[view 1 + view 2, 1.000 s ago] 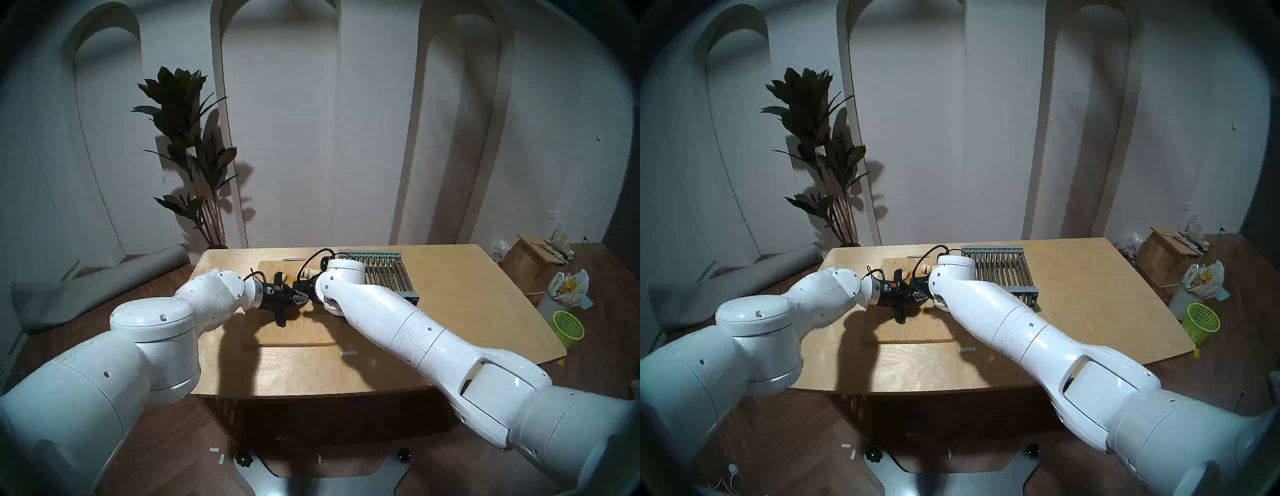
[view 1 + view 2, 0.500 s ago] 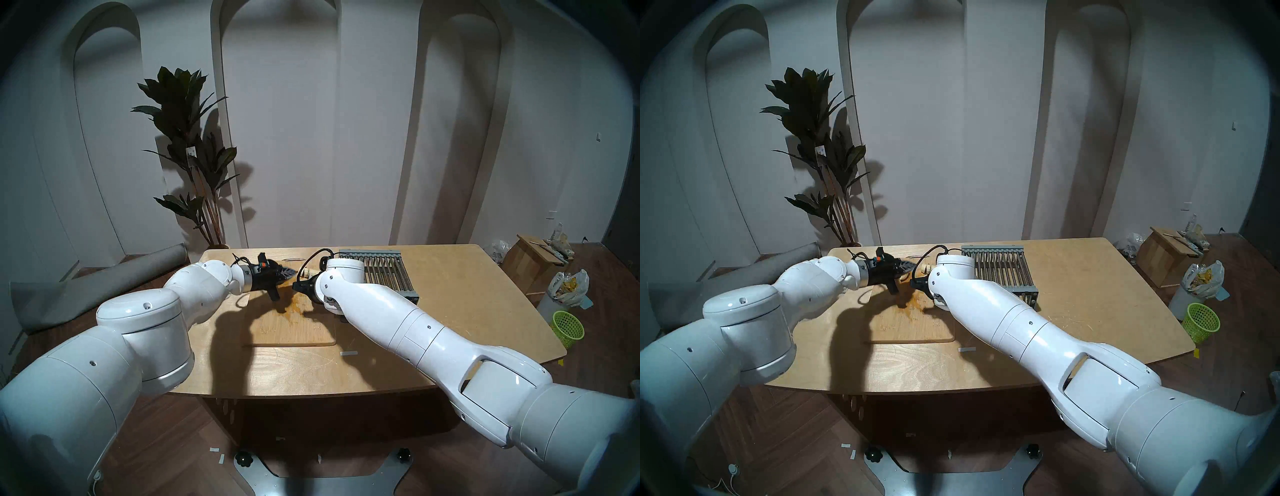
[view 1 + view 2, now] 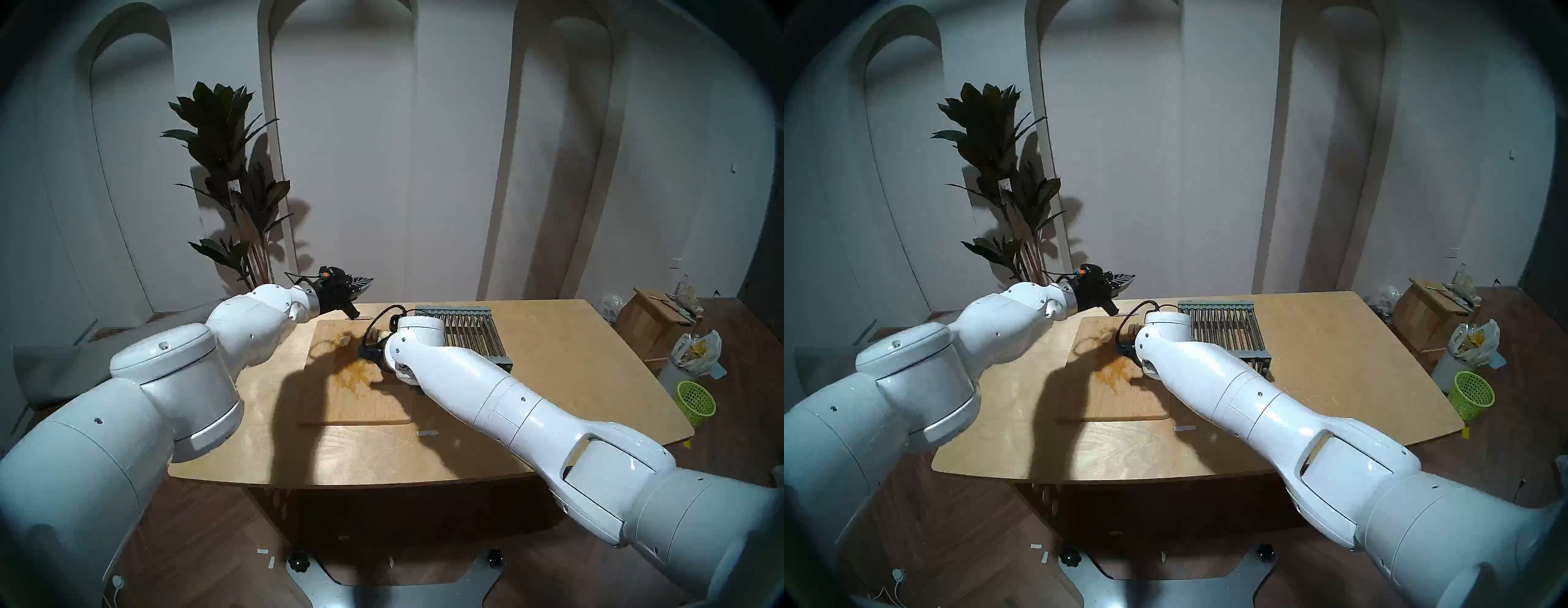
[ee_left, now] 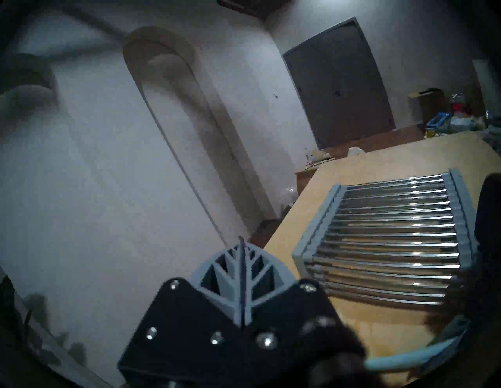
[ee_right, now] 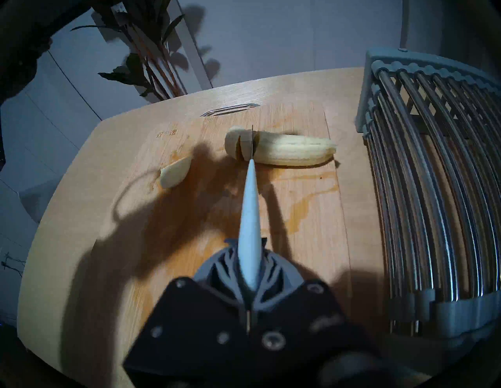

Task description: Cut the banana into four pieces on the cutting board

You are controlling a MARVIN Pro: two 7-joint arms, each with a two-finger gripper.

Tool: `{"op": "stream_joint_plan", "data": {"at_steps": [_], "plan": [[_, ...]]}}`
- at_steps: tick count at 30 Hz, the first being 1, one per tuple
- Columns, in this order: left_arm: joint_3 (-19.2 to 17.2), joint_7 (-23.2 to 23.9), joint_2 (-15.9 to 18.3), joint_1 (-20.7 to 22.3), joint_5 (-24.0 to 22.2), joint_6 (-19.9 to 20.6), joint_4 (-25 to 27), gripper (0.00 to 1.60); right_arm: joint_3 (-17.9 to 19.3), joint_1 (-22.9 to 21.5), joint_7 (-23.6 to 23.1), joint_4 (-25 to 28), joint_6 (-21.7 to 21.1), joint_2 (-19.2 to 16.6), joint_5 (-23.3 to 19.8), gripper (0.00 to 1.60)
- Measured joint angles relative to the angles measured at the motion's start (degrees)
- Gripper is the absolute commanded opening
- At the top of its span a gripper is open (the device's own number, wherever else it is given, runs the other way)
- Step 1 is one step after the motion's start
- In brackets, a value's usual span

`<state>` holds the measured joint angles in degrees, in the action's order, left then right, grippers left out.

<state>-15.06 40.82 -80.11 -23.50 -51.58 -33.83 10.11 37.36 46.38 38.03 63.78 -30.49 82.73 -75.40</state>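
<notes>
A grey slatted metal rack (image 3: pixel 464 337) stands on the far part of the wooden tabletop (image 3: pixel 572 361). A tall dark-leaved potted plant (image 3: pixel 231 178) stands by the white arched wall behind it, with a rolled grey mat (image 3: pixel 106 344) on the floor. At the other side sit a lime-green mesh basket (image 3: pixel 695 401), a filled plastic bag (image 3: pixel 695 350) and a cardboard box (image 3: pixel 649 318).

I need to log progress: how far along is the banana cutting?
Done: one end piece lies apart on the cutting board, and a slice is parted at the banana end. In hand: the right gripper, shut on a knife, has its blade in the banana. The left gripper is raised, empty. Left: this cut, then check for four pieces.
</notes>
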Motion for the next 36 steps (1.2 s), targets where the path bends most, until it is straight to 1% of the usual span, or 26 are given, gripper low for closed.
{"op": "stream_joint_plan", "data": {"at_steps": [7,9,18,20,21,25,36], "plan": [[0.66,3.91,-1.06,-2.62,0.05,1.55,0.92,0.00,-0.12,-0.22,0.00,-0.34,-0.30,0.17,0.00,0.00],[1.36,5.00,-0.81,-3.42,0.14,2.39,0.74,0.00,-0.42,-0.30,0.08,-0.36,-0.77,0.19,0.11,0.00],[4.31,7.77,0.60,-4.45,1.88,4.00,0.27,0.00,-1.44,-0.50,0.13,-0.04,-2.28,0.62,0.42,0.00],[4.31,7.77,0.60,-4.45,1.88,4.00,0.27,0.00,-1.44,-0.50,0.13,-0.04,-2.28,0.62,0.42,0.00],[5.42,9.68,1.16,-5.39,2.48,4.11,0.44,0.00,-1.52,-0.66,0.20,-0.28,-2.78,0.71,0.37,0.00],[5.42,9.68,1.16,-5.39,2.48,4.11,0.44,0.00,-1.52,-0.66,0.20,-0.28,-2.78,0.71,0.37,0.00],[6.92,12.72,2.21,-4.92,2.36,4.01,1.14,0.00,-1.60,-0.91,0.51,-0.75,-3.30,1.01,0.35,0.00]]}}
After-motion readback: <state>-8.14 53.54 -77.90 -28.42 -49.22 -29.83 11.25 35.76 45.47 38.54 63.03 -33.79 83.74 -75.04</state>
